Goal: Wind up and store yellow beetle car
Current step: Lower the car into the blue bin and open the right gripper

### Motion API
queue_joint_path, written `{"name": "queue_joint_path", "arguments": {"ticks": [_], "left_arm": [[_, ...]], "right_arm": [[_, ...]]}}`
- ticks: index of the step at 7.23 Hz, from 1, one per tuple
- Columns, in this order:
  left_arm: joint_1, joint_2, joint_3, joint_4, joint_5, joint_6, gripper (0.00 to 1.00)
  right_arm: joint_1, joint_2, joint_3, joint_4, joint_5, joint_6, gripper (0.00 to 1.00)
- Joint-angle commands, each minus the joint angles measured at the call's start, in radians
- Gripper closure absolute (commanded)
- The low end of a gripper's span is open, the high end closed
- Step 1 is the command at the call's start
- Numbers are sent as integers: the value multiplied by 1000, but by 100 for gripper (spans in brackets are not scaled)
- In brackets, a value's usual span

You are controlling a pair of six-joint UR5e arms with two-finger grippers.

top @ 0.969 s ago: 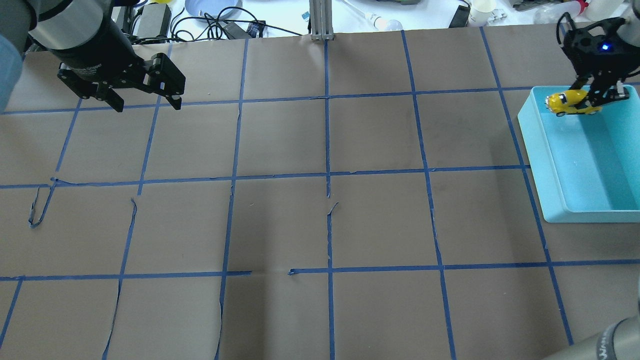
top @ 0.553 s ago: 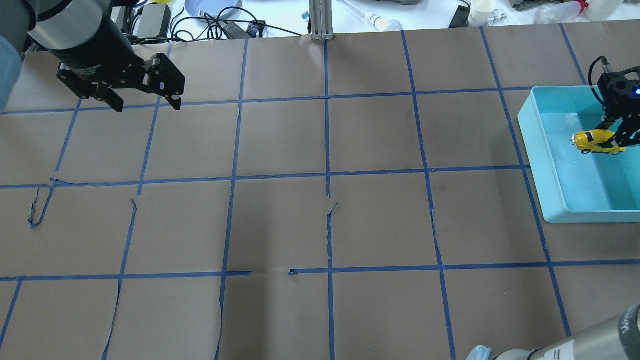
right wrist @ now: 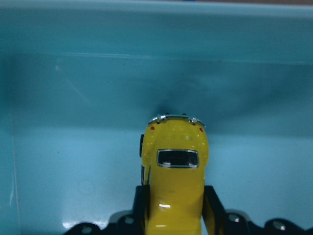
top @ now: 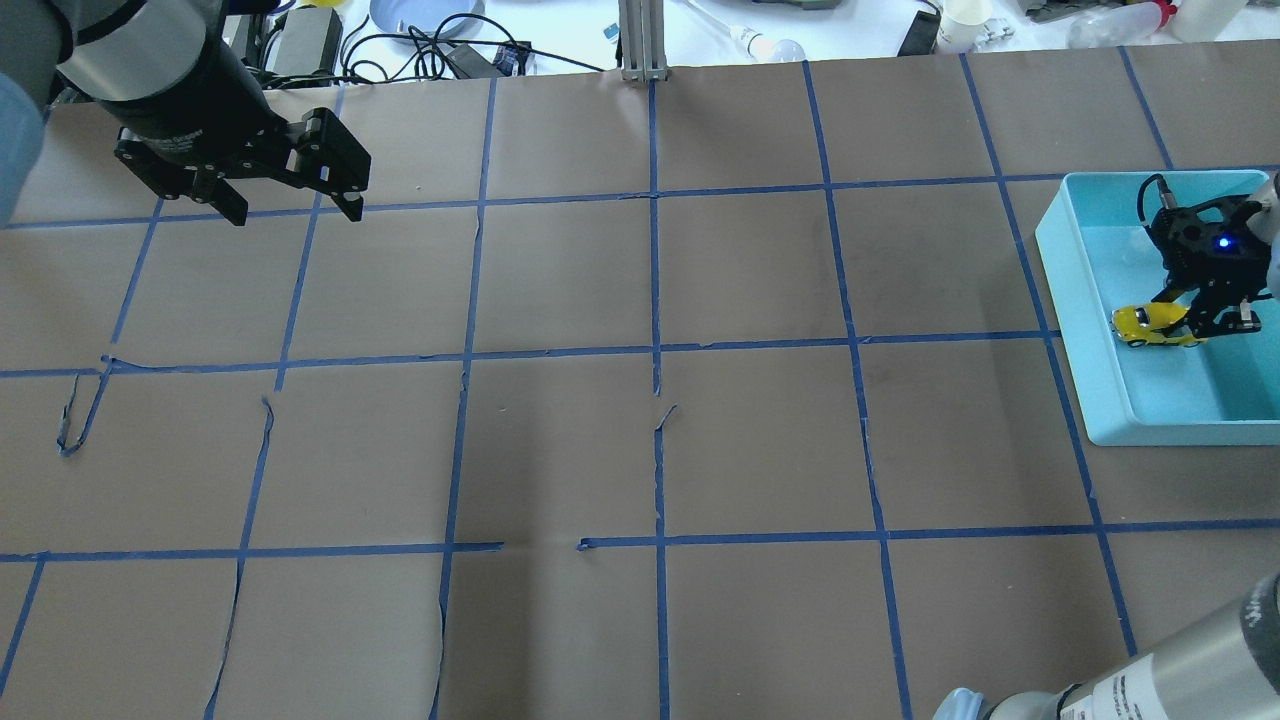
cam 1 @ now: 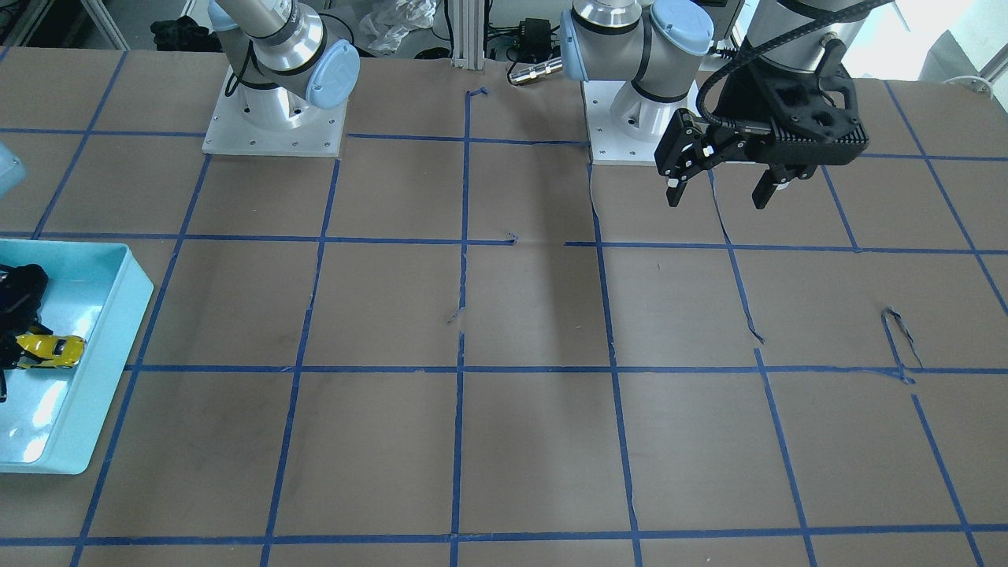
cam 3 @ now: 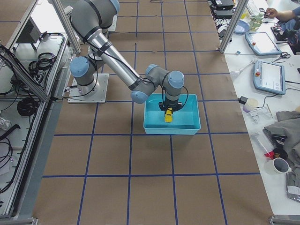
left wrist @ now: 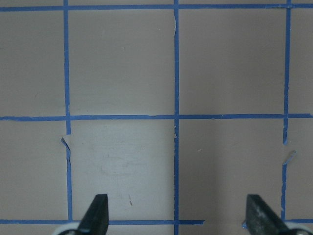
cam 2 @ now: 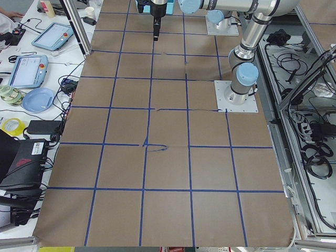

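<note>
The yellow beetle car (top: 1150, 325) is held in my right gripper (top: 1205, 322), low inside the light-blue bin (top: 1075, 330). It also shows in the front view (cam 1: 51, 349) and the right exterior view (cam 3: 168, 115). In the right wrist view the car (right wrist: 176, 171) sits between the two fingers (right wrist: 214, 205), tail toward the bin's wall, close to the bin floor. My left gripper (top: 295, 205) is open and empty, high over the far left of the table; its fingertips (left wrist: 98, 213) stand wide apart over bare paper.
The table is brown paper with a blue tape grid (top: 655, 350). The bin's rim (cam 1: 130, 295) is at the table's right edge. Cables, a plate and cups (top: 965, 20) lie beyond the far edge. My left arm's base (cam 1: 630, 118) is behind.
My right gripper has carried the car from the bin's far corner toward its near-left part and lowered it inside. The left arm has not moved.
</note>
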Motion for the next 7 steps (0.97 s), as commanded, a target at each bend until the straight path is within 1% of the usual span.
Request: {"name": "queue_joint_path", "arguments": {"ticks": [1, 2, 3, 4, 5, 6, 7], "left_arm": [[0, 0, -2, 1, 1, 1, 0], [0, 0, -2, 1, 1, 1, 0], [0, 0, 0, 1, 1, 1, 0], [0, 0, -2, 1, 1, 1, 0], [0, 0, -2, 1, 1, 1, 0], [0, 0, -2, 1, 1, 1, 0], [0, 0, -2, -1, 2, 1, 0]], "right_arm": [[0, 1, 10, -9, 2, 3, 53], [0, -4, 2, -5, 2, 8, 40], [0, -16, -8, 4, 1, 30, 0], [0, -71, -33, 20, -2, 128, 0], [3, -155, -79, 107, -2, 177, 0], [6, -201, -160, 239, 1, 229, 0], [8, -214, -247, 386, 34, 317, 0]]}}
